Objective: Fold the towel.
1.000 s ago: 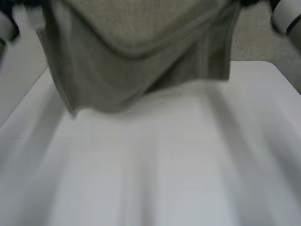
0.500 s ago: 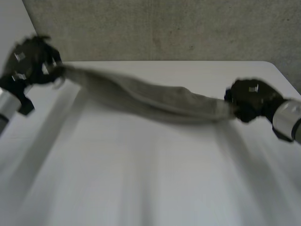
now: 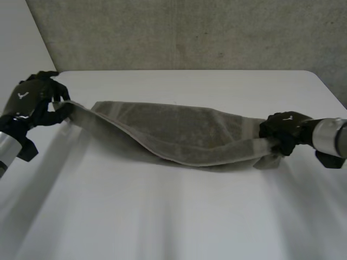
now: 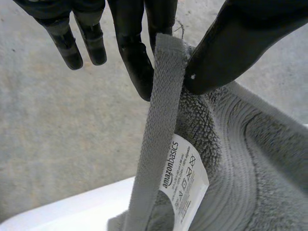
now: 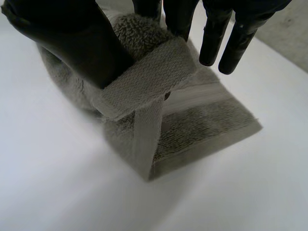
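- Head view: the grey-green towel [image 3: 179, 130] is stretched in a long band across the far half of the white table [image 3: 173, 216], strung between the two hands.
- The towel's middle sags. Its near hem looks to rest on the table, though from here I cannot be sure how much of it touches.
- The left hand [image 3: 33, 100] is at the towel's left end, raised near the table's far left corner. The right hand [image 3: 283, 130] is at the right end, lower and close to the table's right edge.
- Left wrist view adds the grip. The hemmed corner is pinched between the thumb and two fingers, and the other fingers are straight and off the cloth.
- Same view: a white care label [image 4: 185, 180] is sewn at the hem just below the pinch, and the towel hangs down from there.
- Right wrist view: the thumb clamps the hem band against the fingers, with the towel's end bunched under the palm.
- Same view: below that hand, a short doubled flap of towel lies flat on the table.
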Action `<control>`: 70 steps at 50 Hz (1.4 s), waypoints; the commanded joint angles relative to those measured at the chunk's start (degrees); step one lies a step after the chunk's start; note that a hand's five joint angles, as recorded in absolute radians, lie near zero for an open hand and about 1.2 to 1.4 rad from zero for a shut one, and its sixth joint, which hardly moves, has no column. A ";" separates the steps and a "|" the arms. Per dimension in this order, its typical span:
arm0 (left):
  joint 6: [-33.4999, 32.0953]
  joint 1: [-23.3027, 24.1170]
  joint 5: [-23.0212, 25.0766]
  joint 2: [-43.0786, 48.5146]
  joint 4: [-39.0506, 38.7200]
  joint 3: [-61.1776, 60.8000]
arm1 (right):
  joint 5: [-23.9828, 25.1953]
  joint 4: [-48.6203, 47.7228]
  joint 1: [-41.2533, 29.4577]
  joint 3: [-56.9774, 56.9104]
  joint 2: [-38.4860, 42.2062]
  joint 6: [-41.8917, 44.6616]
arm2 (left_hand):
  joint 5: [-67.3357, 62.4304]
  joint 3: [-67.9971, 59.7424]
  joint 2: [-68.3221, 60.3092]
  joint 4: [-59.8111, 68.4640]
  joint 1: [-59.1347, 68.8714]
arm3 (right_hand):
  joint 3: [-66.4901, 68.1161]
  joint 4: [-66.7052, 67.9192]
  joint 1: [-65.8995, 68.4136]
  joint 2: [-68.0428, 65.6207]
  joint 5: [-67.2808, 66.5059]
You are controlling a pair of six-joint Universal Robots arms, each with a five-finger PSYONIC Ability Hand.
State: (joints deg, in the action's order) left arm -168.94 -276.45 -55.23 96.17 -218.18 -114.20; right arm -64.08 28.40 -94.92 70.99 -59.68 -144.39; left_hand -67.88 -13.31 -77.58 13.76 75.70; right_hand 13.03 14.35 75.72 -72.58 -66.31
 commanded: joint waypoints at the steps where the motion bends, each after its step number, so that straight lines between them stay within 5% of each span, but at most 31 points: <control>1: -0.25 4.78 -0.66 5.43 -0.41 1.96 | -6.22 -7.19 -3.95 -6.82 8.69 -5.27 | -2.12 3.31 -2.42 -3.76 4.30 | -3.03 -4.35 0.01 -3.15 0.58; 2: -0.25 5.04 -0.66 6.31 -0.32 2.49 | -7.54 -9.92 -4.48 -7.53 9.32 -6.85 | -2.12 3.31 -2.42 -3.76 4.30 | -3.03 -4.35 -19.35 16.21 19.94; 3: -0.25 5.04 -0.66 6.31 -0.32 2.49 | -7.55 -9.94 -4.48 -7.54 9.32 -6.87 | -2.12 3.31 -2.42 -3.76 4.30 | -3.03 -4.35 -19.55 16.40 20.14; 5: -0.25 5.13 -0.75 7.45 -0.05 3.45 | -9.30 -15.19 -4.92 -7.80 9.41 -9.23 | -2.12 3.31 -2.42 -3.76 4.30 | -3.03 -4.35 -65.62 62.48 66.22; 32: -0.16 5.04 -0.75 6.49 0.12 3.63 | -8.61 -21.37 -7.12 11.71 -6.85 -13.19 | -2.12 3.31 -2.42 -3.76 4.30 | -3.03 -4.35 -65.72 62.58 66.31; 55: -0.07 4.78 -0.84 6.40 0.03 3.46 | -3.59 -28.75 -7.39 18.84 -4.74 7.71 | -2.12 3.31 -2.42 -3.76 4.30 | -3.03 -4.35 -65.72 62.58 66.31; 64: -0.07 5.04 -0.84 6.31 0.03 3.37 | -9.22 -32.00 -7.56 13.82 -7.90 -3.51 | -2.12 3.31 -2.42 -3.76 4.30 | -3.03 -4.35 -65.72 62.58 66.31; 70: 0.10 4.69 -0.84 6.31 0.03 3.37 | -9.05 -31.57 -8.70 16.53 -8.08 -3.10 | -2.12 3.31 -2.42 -3.76 4.30 | -3.03 -4.35 -65.72 62.58 66.31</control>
State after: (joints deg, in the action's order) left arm -168.91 -271.56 -56.07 102.48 -218.15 -110.83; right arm -73.07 -3.47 -102.76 85.15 -67.10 -147.03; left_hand -67.88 -13.31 -77.65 13.76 75.70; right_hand 13.03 14.35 13.67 -14.62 -3.65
